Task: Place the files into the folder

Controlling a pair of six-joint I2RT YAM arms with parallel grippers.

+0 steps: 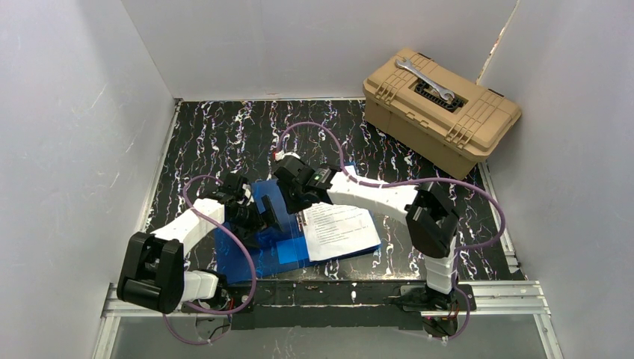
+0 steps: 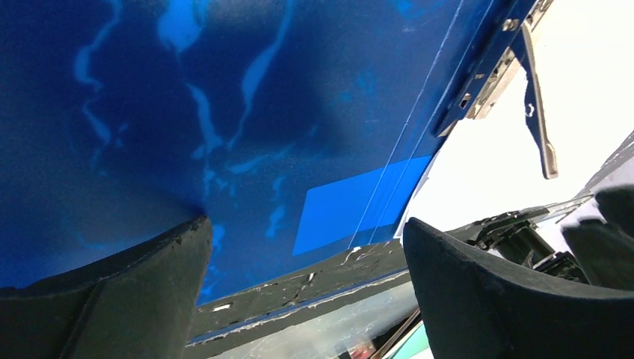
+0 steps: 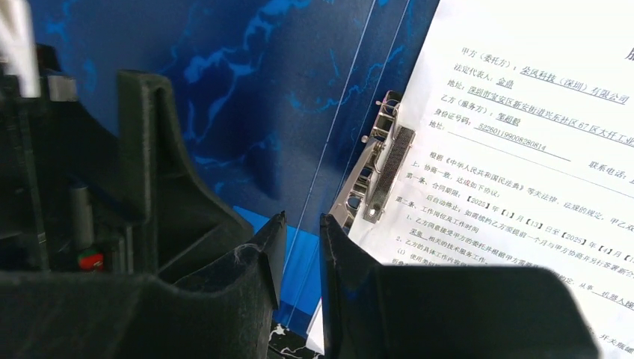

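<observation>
Folder (image 1: 258, 258) lies open near the bases, its left cover flat on the table. Files (image 1: 340, 232) rest on its right half, their left edge at the clip (image 3: 381, 168). Left gripper (image 2: 306, 232) is spread wide, facing the cover. Right gripper (image 3: 301, 232) is nearly pressed together, with no hold evident. Insertion looks nearly done; the next move is likely to work the clip at the sheets' edge with the right gripper.

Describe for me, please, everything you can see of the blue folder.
The folder is glossy blue plastic, lying open on the black marbled table just ahead of the arm bases. A metal spring clip runs beside its spine, and a lighter blue patch shows inside. Printed white sheets lie on its right half. Its left cover lies flat on the table. The left gripper and right gripper hang close over it; contact is unclear.
</observation>
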